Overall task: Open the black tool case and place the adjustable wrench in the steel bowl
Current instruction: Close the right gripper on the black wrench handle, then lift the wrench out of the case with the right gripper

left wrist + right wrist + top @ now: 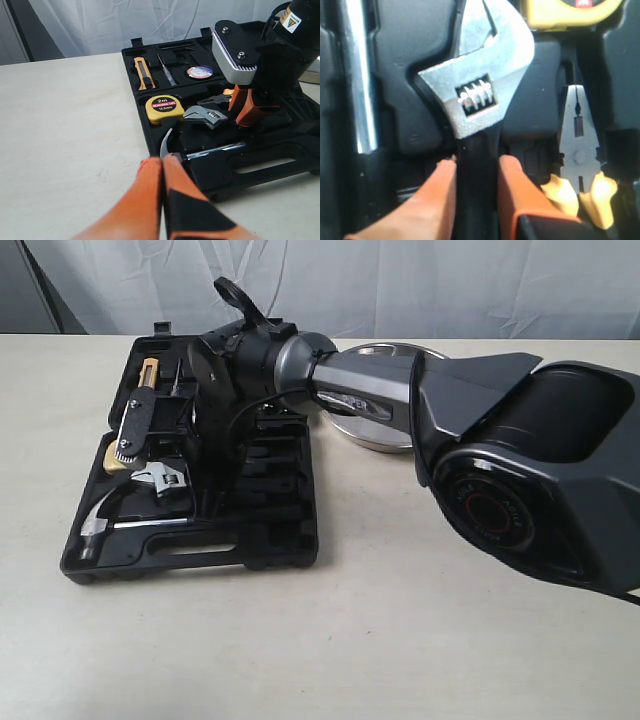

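Item: adjustable wrench, with a silver head and a black handle. It lies in its moulded recess in the left half of the open black tool case, between the yellow tape measure on the far side and the hammer on the near side. The case sits on the left of the table. The steel bowl stands just off its far right corner, partly hidden by the right arm. Handling, as I judge it: metal, stiff, heavy for its size and head-heavy, so a hold on the handle close under the head should stop it swinging. The bright head looks slick and the dark handle the better purchase. The recess may pinch it, so a straight lift seems wise. It is not fragile, though it will clatter in the bowl. Right pincer: narrow, with its orange fingers set against either side of the handle just below the head, and the wrench not yet out of its recess. Left pincer: fingers pressed together and empty, held up well short of the case. Views: the right wrist view best shows the contact on the handle, and the pliers alongside. The exterior view hides that grasp behind the arm but best places the bowl. The left wrist view lays out the left part of the tray.
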Motion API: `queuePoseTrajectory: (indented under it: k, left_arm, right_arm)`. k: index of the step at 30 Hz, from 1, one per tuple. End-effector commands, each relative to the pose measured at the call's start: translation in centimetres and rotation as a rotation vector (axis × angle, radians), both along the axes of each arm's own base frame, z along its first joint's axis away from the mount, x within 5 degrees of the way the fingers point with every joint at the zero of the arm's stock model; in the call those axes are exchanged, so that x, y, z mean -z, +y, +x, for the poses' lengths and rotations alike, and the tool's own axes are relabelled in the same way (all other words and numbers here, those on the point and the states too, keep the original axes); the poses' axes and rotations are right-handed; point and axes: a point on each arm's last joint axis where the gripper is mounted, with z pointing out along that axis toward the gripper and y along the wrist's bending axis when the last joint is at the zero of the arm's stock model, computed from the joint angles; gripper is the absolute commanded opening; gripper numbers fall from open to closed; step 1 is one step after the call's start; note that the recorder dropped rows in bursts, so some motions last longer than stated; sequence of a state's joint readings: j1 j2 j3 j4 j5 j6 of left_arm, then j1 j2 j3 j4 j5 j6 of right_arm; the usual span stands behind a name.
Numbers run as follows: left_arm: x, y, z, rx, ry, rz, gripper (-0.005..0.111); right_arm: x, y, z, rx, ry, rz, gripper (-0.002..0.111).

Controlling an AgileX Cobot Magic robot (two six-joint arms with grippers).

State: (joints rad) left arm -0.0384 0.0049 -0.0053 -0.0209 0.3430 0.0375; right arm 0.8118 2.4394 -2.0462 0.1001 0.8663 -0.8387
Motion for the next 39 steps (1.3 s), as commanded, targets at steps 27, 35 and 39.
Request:
queuePoseTrajectory:
  k: [27,35,39]
  left_arm:
    - [0.1,0.0,0.0,0.004,-0.009,-0.002,0.000]
    - [0.1,0.0,0.0,0.004,-0.009,-0.002,0.000]
    - [0.1,0.0,0.0,0.004,-0.009,-0.002,0.000]
  right_arm:
    - [-6.0,0.3,-0.3,0.124,-0.011,0.192,-0.001]
    - [-6.0,0.2,-0.3,0.132,-0.003,0.196,-0.001]
    - [-6.0,0.0,-0.1,0.142,-0.003,0.195,-0.001]
